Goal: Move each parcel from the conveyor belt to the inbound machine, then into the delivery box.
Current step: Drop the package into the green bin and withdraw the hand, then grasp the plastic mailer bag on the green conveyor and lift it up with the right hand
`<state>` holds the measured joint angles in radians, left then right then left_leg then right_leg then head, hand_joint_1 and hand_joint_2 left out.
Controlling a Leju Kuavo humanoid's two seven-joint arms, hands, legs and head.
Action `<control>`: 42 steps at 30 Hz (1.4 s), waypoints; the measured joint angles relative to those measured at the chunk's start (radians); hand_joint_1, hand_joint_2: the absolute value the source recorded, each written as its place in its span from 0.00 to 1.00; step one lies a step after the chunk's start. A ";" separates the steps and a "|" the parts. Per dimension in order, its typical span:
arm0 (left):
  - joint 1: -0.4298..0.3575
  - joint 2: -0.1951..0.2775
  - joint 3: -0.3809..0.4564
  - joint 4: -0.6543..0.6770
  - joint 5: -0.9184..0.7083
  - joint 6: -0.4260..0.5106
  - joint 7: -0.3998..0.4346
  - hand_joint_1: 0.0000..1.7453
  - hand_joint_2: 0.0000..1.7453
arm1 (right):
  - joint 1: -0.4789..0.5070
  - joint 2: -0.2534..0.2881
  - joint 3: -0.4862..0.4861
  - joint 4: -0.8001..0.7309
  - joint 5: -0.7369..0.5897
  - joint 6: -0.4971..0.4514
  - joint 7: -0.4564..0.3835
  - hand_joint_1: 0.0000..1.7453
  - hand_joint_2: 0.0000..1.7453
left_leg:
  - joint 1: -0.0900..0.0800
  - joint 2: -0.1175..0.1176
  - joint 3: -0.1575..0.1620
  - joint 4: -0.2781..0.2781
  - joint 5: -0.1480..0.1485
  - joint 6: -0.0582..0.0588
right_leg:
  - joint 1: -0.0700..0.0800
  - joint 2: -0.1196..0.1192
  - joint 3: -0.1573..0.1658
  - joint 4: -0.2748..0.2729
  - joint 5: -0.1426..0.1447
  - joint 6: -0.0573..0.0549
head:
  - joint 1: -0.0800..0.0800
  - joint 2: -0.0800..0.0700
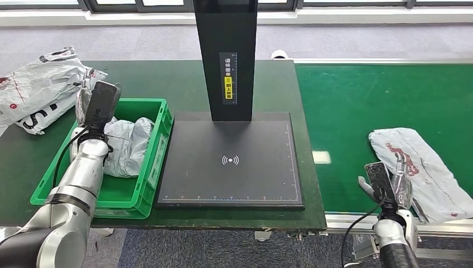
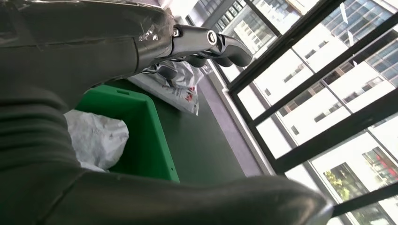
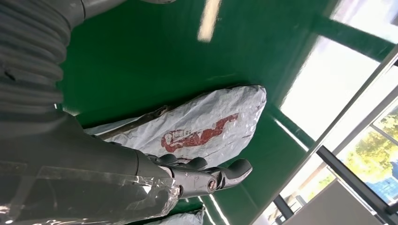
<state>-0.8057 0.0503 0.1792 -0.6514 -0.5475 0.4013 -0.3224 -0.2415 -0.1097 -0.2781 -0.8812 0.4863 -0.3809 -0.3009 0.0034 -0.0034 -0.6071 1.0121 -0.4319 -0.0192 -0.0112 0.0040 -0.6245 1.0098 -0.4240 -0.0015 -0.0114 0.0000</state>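
One table (image 1: 167,84) carries one black inbound machine (image 1: 231,162) and one green delivery box (image 1: 159,120); one conveyor belt (image 1: 362,106) runs beside the right hand (image 1: 385,184). Grey parcels: one (image 1: 429,167) on the belt touching the right hand's loosely spread, empty fingers; one (image 1: 127,146) in the box just below the left hand (image 1: 97,103), which hangs open and empty; two (image 1: 39,89) on the table beyond it. The left wrist view adds windows (image 2: 319,93) behind.
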 joint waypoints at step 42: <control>0.201 -0.301 -0.455 -0.003 0.521 -0.559 -0.049 0.00 1.00 | -0.159 -0.179 -0.039 0.487 0.831 0.180 0.672 1.00 1.00 | -0.001 -0.001 0.006 0.003 -0.006 0.009 | -0.003 -0.003 0.012 -0.003 -0.004 0.009 | 0.000 0.000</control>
<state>-0.6044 -0.2503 -0.2756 -0.6542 -0.0264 -0.1574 -0.3711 -0.4006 -0.2884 -0.3171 -0.3943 1.3169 -0.2013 0.3714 0.0028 -0.0047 -0.6013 1.0155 -0.4380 -0.0098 -0.0145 0.0007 -0.6124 1.0070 -0.4275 0.0077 -0.0111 0.0000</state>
